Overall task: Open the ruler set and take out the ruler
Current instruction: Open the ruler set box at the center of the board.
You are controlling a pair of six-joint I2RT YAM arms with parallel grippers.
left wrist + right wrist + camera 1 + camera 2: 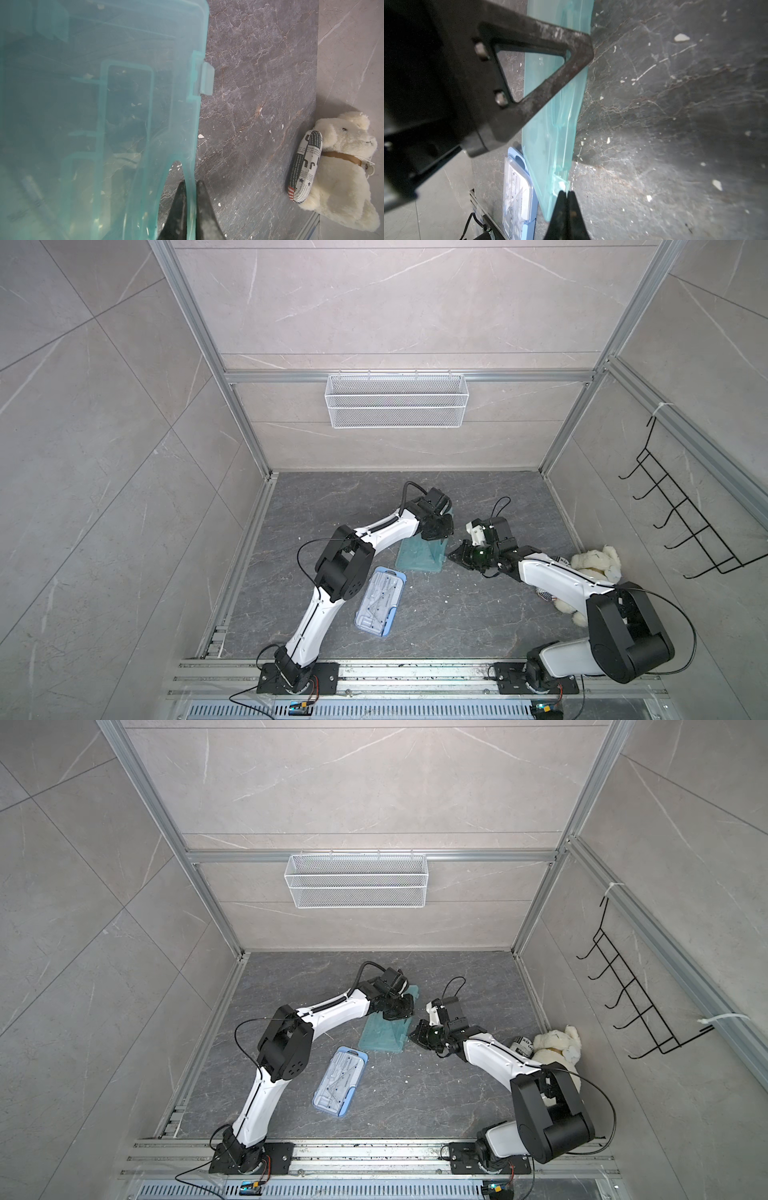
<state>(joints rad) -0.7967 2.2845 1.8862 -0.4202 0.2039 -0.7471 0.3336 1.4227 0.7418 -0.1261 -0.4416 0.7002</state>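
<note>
A clear ruler set [380, 601] [340, 1080] [517, 193] with a blue rim lies flat and closed on the dark floor, with ruler shapes showing through its lid. No gripper touches it. My left gripper [436, 531] [399, 1011] [191, 182] is shut on the rim of a teal translucent case [419, 556] [384, 1036] [124, 104] [556, 135], holding it tilted with its near end on the floor. My right gripper [451, 556] [412, 1033] [566, 192] is shut with nothing between its jaws. Its tips are at the teal case's latch tab [561, 185] [205, 79].
A cream plush bear [594, 564] [342, 166] and a newspaper-print roll [521, 1046] [305, 166] lie by the right wall. A white wire basket [395, 400] hangs on the back wall and a black hook rack [681, 522] on the right wall. White crumbs dot the floor.
</note>
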